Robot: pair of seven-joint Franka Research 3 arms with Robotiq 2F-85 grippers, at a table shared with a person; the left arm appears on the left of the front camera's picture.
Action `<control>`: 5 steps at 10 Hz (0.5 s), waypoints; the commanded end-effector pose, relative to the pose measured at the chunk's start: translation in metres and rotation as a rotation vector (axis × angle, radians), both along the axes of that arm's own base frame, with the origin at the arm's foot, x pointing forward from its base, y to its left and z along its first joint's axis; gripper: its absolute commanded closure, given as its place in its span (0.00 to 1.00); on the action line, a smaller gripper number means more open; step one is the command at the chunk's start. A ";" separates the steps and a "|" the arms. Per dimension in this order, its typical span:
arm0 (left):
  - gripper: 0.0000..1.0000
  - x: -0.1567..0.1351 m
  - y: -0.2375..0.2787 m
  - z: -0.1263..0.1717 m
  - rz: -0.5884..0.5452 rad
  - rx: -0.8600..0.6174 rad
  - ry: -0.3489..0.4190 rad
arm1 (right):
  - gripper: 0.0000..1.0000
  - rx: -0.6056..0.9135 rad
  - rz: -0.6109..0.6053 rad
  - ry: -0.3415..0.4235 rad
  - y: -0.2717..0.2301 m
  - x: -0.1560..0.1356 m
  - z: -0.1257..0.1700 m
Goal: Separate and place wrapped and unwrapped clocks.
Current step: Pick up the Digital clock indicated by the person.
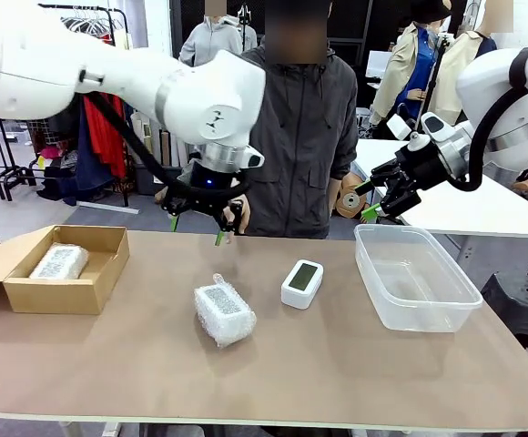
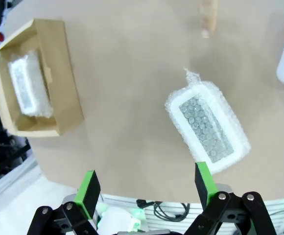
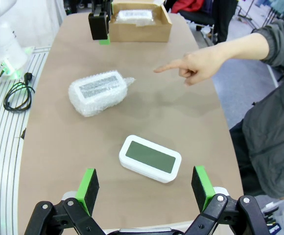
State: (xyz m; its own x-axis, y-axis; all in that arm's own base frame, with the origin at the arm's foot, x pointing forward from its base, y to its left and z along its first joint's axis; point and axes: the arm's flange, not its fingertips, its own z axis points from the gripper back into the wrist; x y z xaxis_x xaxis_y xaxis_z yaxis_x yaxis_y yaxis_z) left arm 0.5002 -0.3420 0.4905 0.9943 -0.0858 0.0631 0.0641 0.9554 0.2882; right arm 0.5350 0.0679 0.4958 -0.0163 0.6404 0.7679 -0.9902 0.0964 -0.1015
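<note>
One bubble-wrapped clock [image 1: 223, 312] lies mid-table, also seen in the left wrist view [image 2: 208, 128] and the right wrist view [image 3: 99, 91]. A second wrapped clock [image 1: 60, 262] rests inside the cardboard box [image 1: 55, 296] at the left. The bare white clock [image 1: 302, 282] with a grey-green screen lies to the right of the loose bundle [image 3: 150, 158]. My left gripper [image 1: 198, 229] hovers open above the table behind the loose bundle [image 2: 147, 188]. My right gripper [image 1: 366, 202] hangs open, high above the tub's far edge [image 3: 144, 188].
A clear plastic tub [image 1: 416, 276] stands on the right with nothing in it. A person stands at the far side, and their hand [image 3: 196, 66] points with one finger toward the loose bundle. The table's front half has free room.
</note>
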 end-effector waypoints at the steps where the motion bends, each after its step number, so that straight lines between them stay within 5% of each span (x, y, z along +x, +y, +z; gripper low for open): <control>1: 0.00 0.009 -0.009 0.007 0.005 -0.046 0.008 | 0.00 -0.005 -0.002 -0.010 -0.001 -0.001 0.001; 2: 0.00 0.016 0.004 0.021 -0.070 -0.131 0.005 | 0.00 -0.005 -0.002 -0.010 -0.001 -0.001 0.001; 3: 0.00 0.000 -0.009 0.001 0.009 -0.004 -0.006 | 0.00 -0.005 -0.002 -0.010 -0.001 -0.001 0.001; 5: 0.00 0.000 -0.009 0.001 0.009 -0.004 -0.006 | 0.00 -0.005 -0.002 -0.010 -0.001 -0.001 0.001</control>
State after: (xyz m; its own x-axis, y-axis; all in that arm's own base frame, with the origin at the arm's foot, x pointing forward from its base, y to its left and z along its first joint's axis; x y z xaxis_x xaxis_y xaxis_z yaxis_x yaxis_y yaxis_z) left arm 0.5054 -0.3537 0.4945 0.9936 -0.0934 0.0639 0.0736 0.9622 0.2621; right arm 0.5350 0.0679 0.4958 -0.0162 0.6404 0.7679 -0.9901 0.0966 -0.1015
